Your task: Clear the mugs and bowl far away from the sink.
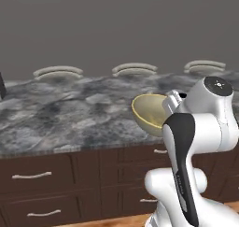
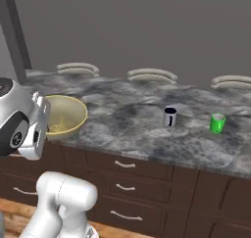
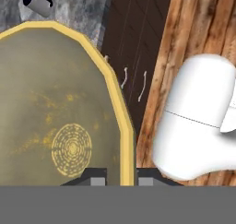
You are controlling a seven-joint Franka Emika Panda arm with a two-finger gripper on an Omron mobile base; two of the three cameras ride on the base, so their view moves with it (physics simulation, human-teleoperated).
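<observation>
We count one bowl, two mugs, and three pale curved seat backs along the far edge of the counter. The bowl is wide, shallow and tan-yellow, with a brighter yellow rim and a ringed circular mark at the bottom of its mottled inside, plain in the hand view. It sits tilted at the near edge of the counter, short of that edge in the left base view, its rim caught between the two fingertips of the gripper; the jaws stand narrow, pinched on the rim, one tip inside the bowl and one outside. Whether the bowl's base still touches the counter we cannot tell. The white mug, dark inside and at the rim, stands upright near the middle of the counter, well apart from the bowl. It also shows at the top of the hand view. The green mug stands upright further right, near the white one but not touching. The white mug carries a small dark handle on its side. We find no writing or labels. Below the counter, dark brown drawers with pale handles; wooden floor beneath.
</observation>
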